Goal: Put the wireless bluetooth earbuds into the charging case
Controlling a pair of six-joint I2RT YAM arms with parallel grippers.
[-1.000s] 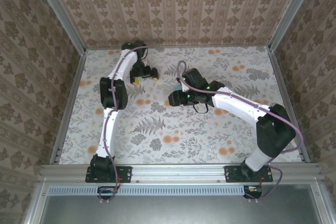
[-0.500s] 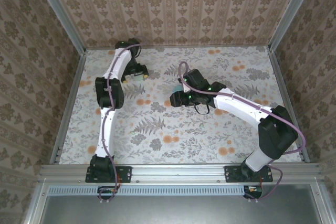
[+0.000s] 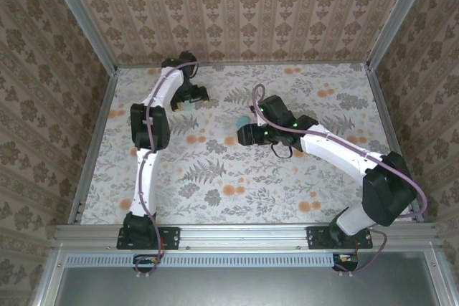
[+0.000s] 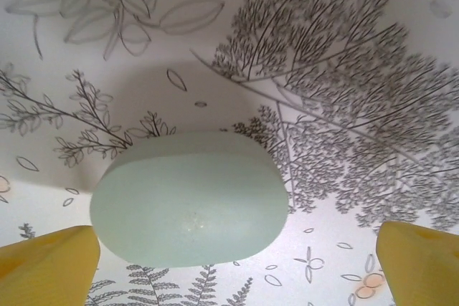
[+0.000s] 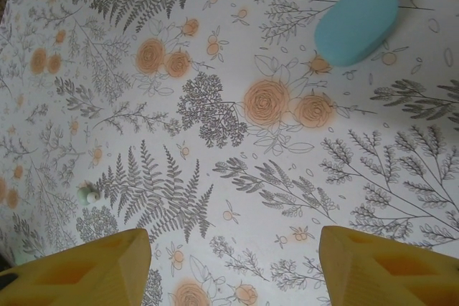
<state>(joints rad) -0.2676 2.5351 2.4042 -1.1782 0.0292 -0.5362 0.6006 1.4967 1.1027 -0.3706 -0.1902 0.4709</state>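
Nearest the bases, the right gripper hangs over the white floral-printed tabletop, its yellow fingers spread wide with nothing between them. At the left of the right wrist view a tiny pale-green rounded bud lies on the print, too small to make out clearly. Farther off, past the orange flowers, rests the smooth teal-blue oval part of the charging case, untouched. Farthest, toward the back left, the left gripper is also wide open and grips nothing. One yellow tip is just beside the pale mint-green oval case part lying flat there, and the other is apart from it.
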